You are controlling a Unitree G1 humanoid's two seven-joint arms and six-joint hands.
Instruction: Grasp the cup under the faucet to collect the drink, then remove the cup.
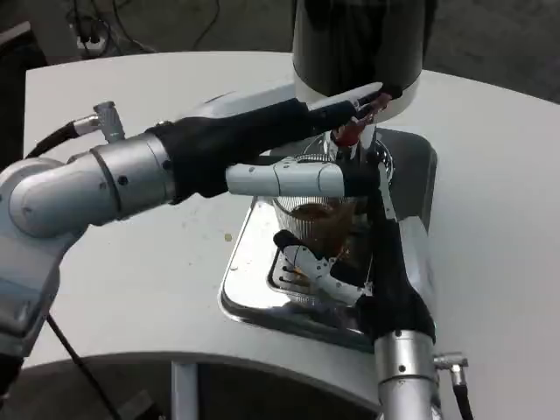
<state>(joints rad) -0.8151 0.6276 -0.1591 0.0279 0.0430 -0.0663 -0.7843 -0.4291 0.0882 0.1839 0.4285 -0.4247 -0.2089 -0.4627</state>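
White round-edged table (157, 271): fills most of the view, surface matte. Small brownish speck (227, 236) on it, just left of centre. Dark grey floor (490, 44) beyond the far edge, at 12 to 2 o'clock. Black cables (131, 26) loop across the floor at 11 o'clock, near a pale plug strip (90, 39) at the top left edge. Dark object (17, 52) at 10 o'clock, cut off by the frame, kind unclear. White table leg (182, 391) at 7 o'clock, below the near rim.
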